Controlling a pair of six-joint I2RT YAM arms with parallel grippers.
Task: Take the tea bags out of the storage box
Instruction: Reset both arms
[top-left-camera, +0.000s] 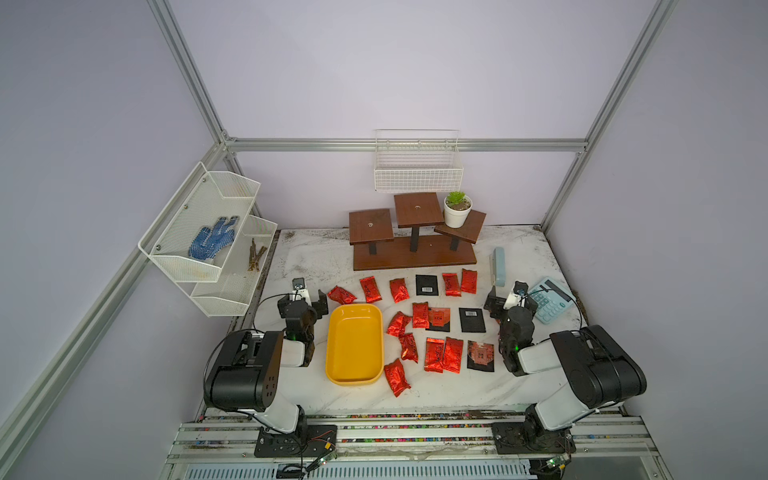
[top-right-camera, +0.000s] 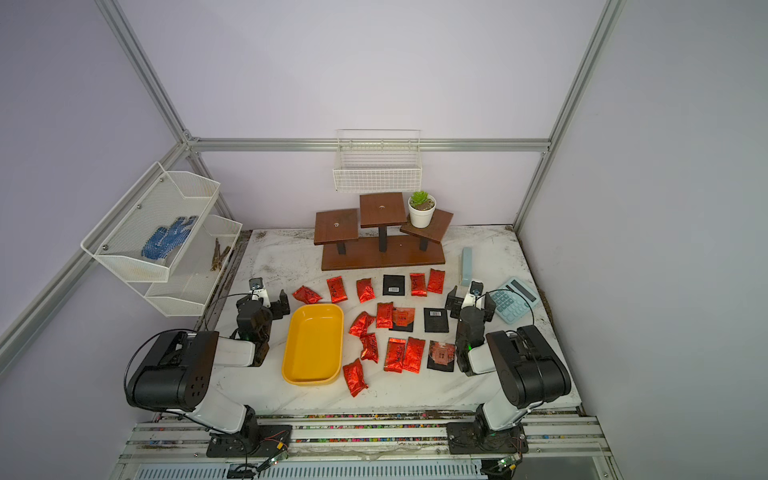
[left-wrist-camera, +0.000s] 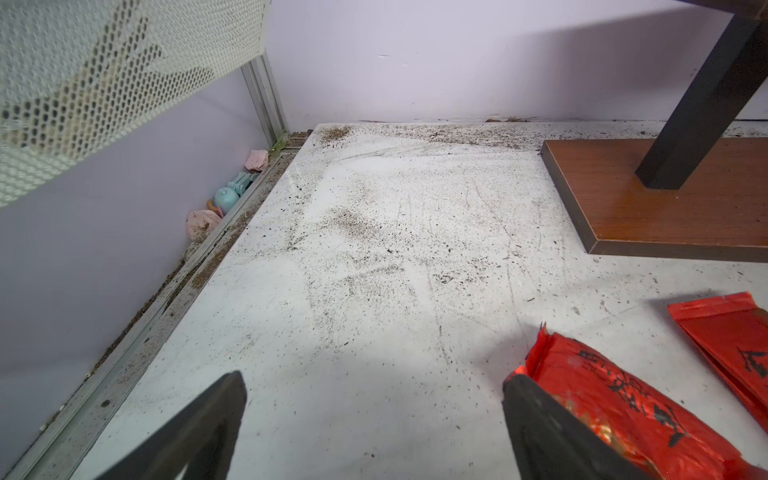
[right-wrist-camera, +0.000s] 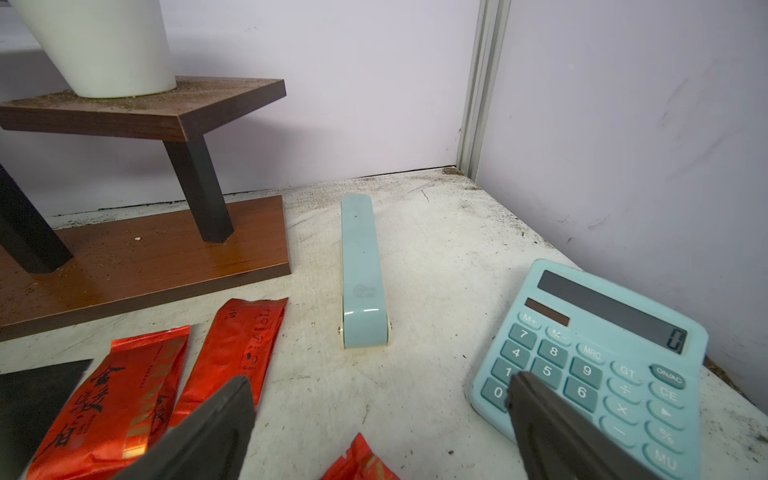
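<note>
Left side first: the left gripper (top-left-camera: 306, 298) sits with its jaws wide apart and nothing between them, near the far left corner of the storage box (top-left-camera: 354, 345). In its wrist view one finger (left-wrist-camera: 540, 428) looks right up against a puffy red sachet (left-wrist-camera: 615, 399). We can't tell if they're touching, but a sideways swing could drag it.

The box is a shallow, glossy yellow plastic tray with rounded corners. It looks empty to us, so a bump would probably just skate it across the gritty white table (top-left-camera: 457, 395).

The tea bags (top-left-camera: 434, 354) all lie on the table to its right or beyond its far edge. They're crinkly red foil oblongs, slippery to pinch, plus flat matte black squares (top-left-camera: 427, 285) lying flush.

The right gripper (top-left-camera: 510, 300), jaws also spread and empty, hangs just beside the smooth blue calculator (top-left-camera: 550, 305) and could nudge it.
</note>
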